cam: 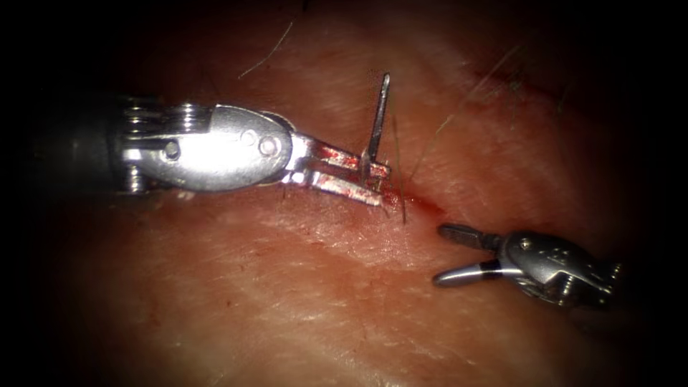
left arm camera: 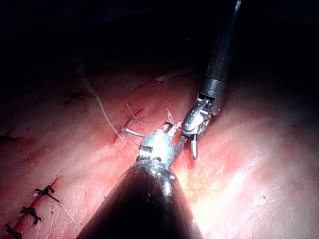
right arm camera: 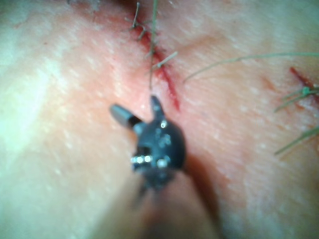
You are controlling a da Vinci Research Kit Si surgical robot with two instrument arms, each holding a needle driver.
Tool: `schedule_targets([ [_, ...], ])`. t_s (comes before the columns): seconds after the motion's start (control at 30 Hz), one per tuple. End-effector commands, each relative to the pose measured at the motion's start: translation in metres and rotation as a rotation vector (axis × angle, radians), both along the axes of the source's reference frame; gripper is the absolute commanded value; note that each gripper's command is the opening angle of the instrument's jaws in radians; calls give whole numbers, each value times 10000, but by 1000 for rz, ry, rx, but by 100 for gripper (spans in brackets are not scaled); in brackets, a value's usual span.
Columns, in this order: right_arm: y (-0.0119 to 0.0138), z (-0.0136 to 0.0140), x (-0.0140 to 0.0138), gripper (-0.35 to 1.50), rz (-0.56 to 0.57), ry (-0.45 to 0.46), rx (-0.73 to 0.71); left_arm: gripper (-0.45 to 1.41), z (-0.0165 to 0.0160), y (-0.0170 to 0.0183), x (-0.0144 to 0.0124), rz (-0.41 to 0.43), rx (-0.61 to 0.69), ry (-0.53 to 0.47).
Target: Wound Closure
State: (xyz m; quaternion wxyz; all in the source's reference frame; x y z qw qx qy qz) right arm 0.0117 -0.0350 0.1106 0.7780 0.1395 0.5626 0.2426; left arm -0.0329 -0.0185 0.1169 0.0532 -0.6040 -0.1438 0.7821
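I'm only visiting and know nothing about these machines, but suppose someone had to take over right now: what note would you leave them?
Left arm's silver tool: jaws shut on the thin curved steel needle near its lower end; the rest of the needle stands up above the jaws, at the cut.
Right arm's small dark tool: jaws open, holding nothing, right of the cut, just above the tissue.
Red cut in the pale pink pork tissue: unclosed here, red fluid along it.
Dark thread runs down beside the needle into the cut.
Done: dark knotted stitches farther along.
Left: closing this cut.
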Motion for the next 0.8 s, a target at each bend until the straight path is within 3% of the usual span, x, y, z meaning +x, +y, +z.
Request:
schedule_targets([
  [0.03, -1, -2, 14, 114, 21, -10, -24, -45, 2, 2, -2, -9, -4, -3],
  [0.3, 2, 13, 38, 99, 139, -136, -80, -45, -20, 9, 21, -72, -10, -12],
  [0.57, 3, 47, 49, 78, 138, -162, -117, -45, -18, 1, 30, -72, -11, -5],
  [0.6, 4, 53, 50, 57, 133, -171, -130, -45, -18, 0, 30, -72, -11, -5],
  [0.63, 4, 53, 50, 57, 133, -171, -130, -45, -18, 0, 30, -72, -11, -5],
  [0.67, 4, 56, 51, 7, 115, -171, -131, -45, -18, 0, 30, -73, -11, -5],
  [0.7, 4, 56, 51, 7, 115, -171, -131, -45, -18, 0, 30, -73, -11, -5],
  [0.73, 4, 56, 50, -25, 104, -177, -146, -45, -18, 0, 30, -71, -11, -7],
  [0.8, 3, 56, 50, -35, 81, -188, -156, -45, -18, 0, 30, -71, -11, -7],
])
